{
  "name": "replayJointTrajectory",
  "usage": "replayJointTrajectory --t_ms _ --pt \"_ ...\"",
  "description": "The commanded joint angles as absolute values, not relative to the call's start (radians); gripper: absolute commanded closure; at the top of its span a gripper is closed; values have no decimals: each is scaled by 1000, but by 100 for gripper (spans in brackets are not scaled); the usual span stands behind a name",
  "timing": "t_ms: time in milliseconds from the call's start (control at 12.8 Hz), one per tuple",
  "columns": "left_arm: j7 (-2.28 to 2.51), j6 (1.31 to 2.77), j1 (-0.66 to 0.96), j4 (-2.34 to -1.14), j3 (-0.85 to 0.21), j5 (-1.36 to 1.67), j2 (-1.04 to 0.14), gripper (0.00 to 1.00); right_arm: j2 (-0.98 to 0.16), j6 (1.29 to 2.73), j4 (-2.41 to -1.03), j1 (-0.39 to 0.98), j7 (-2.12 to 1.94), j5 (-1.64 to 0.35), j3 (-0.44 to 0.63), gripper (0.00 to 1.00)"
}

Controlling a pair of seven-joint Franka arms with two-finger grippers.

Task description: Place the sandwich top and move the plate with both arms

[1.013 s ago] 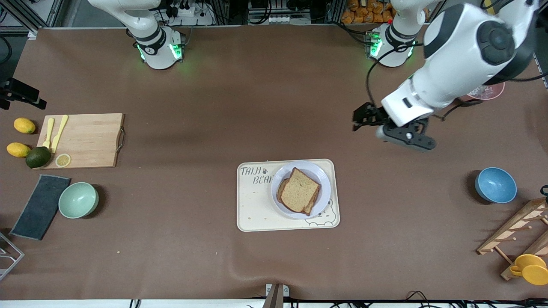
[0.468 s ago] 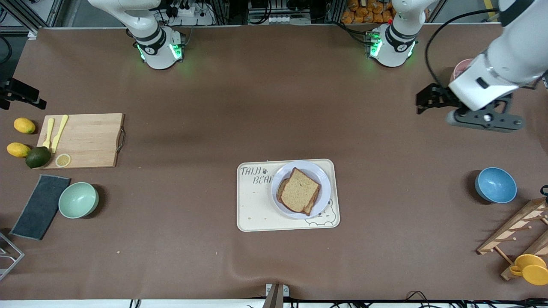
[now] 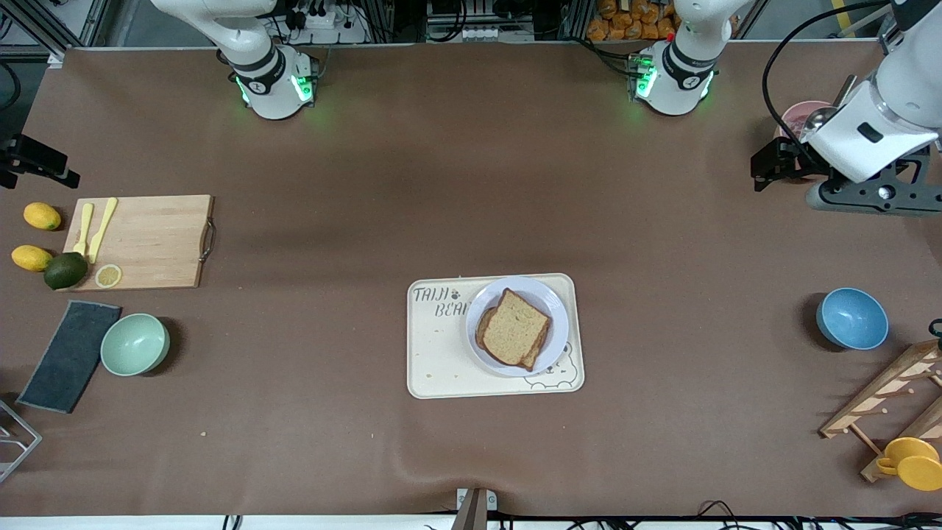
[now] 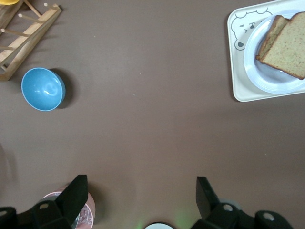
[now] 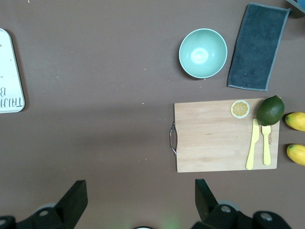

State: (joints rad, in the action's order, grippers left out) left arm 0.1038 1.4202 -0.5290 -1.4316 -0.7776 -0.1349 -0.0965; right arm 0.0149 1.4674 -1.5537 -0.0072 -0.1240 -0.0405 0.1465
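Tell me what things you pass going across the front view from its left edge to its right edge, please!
Lemons → cutting board → mint bowl → tray → plate with sandwich top → blue bowl → yellow cup.

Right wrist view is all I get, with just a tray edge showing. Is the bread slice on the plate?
Observer: Yes, the sandwich top lies on another slice on the plate, which sits on the tray.
Operator: My right pincer hangs open over the table by the cutting board. The left pincer?
Observer: The left pincer is open, empty, over the table beside a pink cup.
Operator: Anything else at that end?
Observer: A blue bowl, nearer the front camera than the cup.
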Motion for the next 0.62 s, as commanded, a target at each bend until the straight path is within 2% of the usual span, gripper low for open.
replayJointTrajectory --t_ms 0,78,312,545 --pt "84 1402 -557 -1434 -769 -117 -37 0 8 1459 -1534 -17 -130 -44 141 0" --pt "84 1405 -523 -1439 -723 -112 -31 0 9 1459 -1534 -17 -130 -44 141 0" --pt "78 1405 -255 -1443 -400 -69 -19 0 9 1459 -1534 -17 -130 -44 141 0" --pt "68 1411 -164 -1480 -289 -57 15 0 9 1459 -1534 -17 -130 -44 141 0"
